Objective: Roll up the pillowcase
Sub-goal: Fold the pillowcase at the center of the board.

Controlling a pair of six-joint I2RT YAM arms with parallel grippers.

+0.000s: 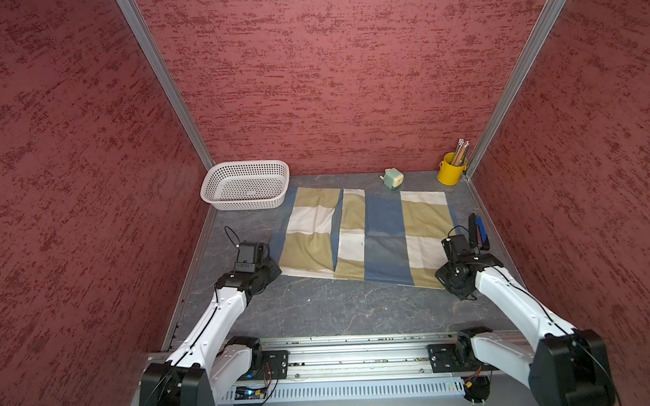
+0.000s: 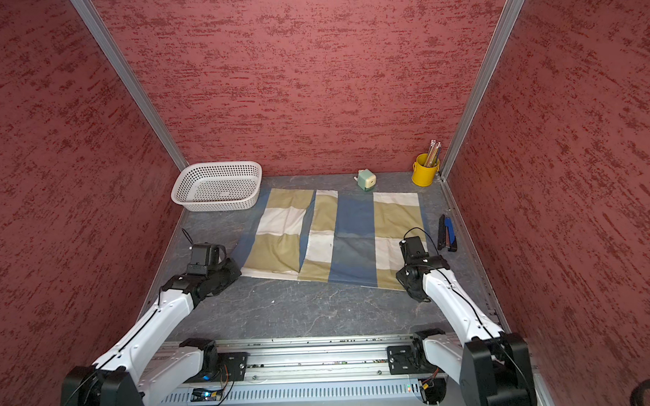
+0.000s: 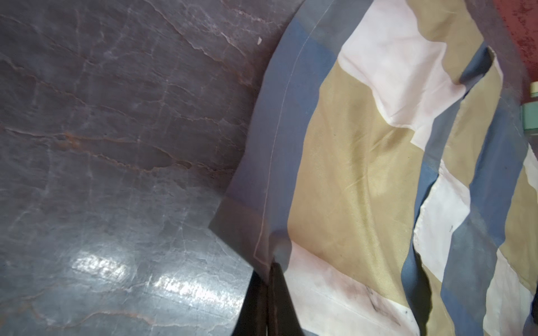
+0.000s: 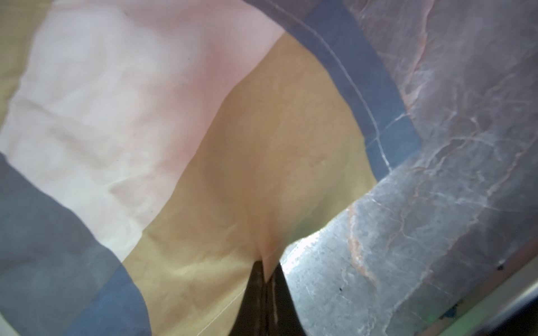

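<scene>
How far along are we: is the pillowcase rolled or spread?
Spread: the pillowcase lies flat on the table, patchwork showing, no roll.

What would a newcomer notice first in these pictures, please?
The patchwork pillowcase, spread across the dark table, draws the eye. The left fingers and right fingers each pinch a near corner of it. A white basket sits in the far left corner.

Top views high above near edge, facing rear wall [image 1: 348, 78]; wrist views close, seemingly downward, on pillowcase [image 3: 349, 160].
</scene>
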